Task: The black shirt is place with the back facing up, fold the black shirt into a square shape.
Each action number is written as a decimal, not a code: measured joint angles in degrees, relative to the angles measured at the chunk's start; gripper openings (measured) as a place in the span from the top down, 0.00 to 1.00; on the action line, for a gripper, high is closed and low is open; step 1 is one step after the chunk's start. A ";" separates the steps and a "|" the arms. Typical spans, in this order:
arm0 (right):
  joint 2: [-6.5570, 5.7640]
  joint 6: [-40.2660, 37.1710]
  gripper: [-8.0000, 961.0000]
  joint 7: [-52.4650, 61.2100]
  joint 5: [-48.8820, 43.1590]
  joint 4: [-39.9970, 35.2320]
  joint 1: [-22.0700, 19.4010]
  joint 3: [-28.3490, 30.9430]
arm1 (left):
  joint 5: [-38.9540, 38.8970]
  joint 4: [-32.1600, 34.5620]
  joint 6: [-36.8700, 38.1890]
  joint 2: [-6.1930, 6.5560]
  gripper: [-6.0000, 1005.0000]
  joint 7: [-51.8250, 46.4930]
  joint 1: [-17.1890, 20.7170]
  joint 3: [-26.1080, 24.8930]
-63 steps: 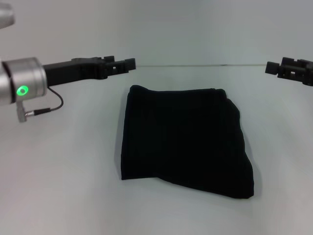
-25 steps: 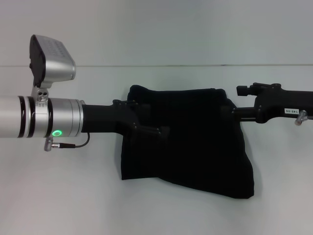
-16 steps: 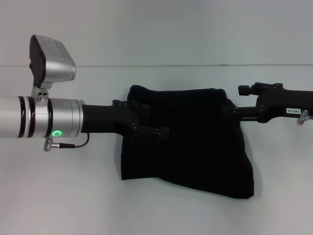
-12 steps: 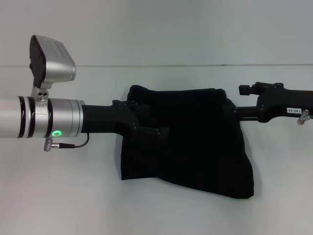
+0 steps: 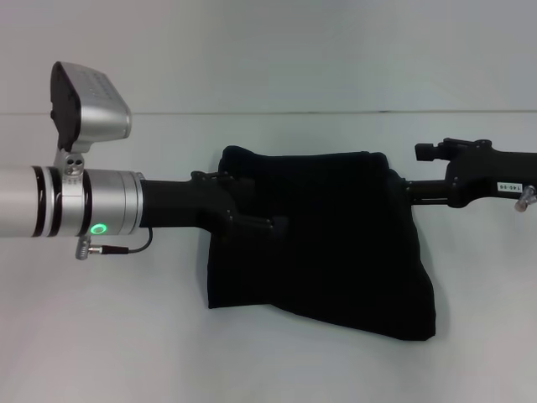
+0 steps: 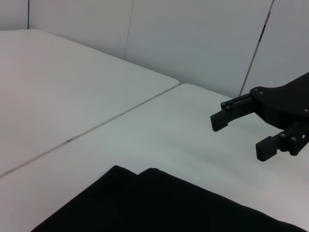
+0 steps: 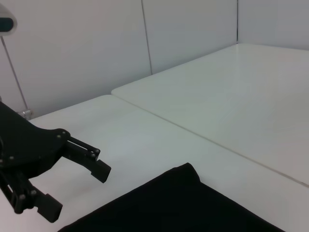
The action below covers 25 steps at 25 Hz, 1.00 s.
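The black shirt [image 5: 319, 243] lies folded into a rough four-sided shape in the middle of the white table [image 5: 101, 327], with no lettering showing. My left gripper [image 5: 273, 225] reaches in low over the shirt's left edge. The right wrist view shows it open [image 7: 77, 191] and empty, beside a shirt corner [image 7: 183, 193]. My right gripper [image 5: 394, 191] is at the shirt's far right corner. The left wrist view shows it open [image 6: 240, 137] and empty, well above the table beyond the shirt's edge [image 6: 145, 198].
A seam [image 6: 96, 128] runs across the white table behind the shirt. A pale wall [image 5: 268, 50] stands at the table's far edge. The left arm's silver wrist and camera housing [image 5: 84, 109] stand above the table's left side.
Since 2.5 s ago both arms have come in from the far sides to the shirt's left and right edges. In the last second the right gripper drew back slightly to the right; the shirt has not moved.
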 joint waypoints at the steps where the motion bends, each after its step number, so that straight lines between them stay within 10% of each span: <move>1: -0.02 0.00 0.05 0.00 0.02 0.00 0.00 -0.01 | 0.01 -0.02 -0.01 -0.02 0.05 -0.01 0.00 0.00; 25: -0.07 -0.03 0.05 0.00 0.17 0.01 -0.16 -0.01 | 0.02 -0.16 0.50 -0.20 0.05 -0.29 0.29 0.08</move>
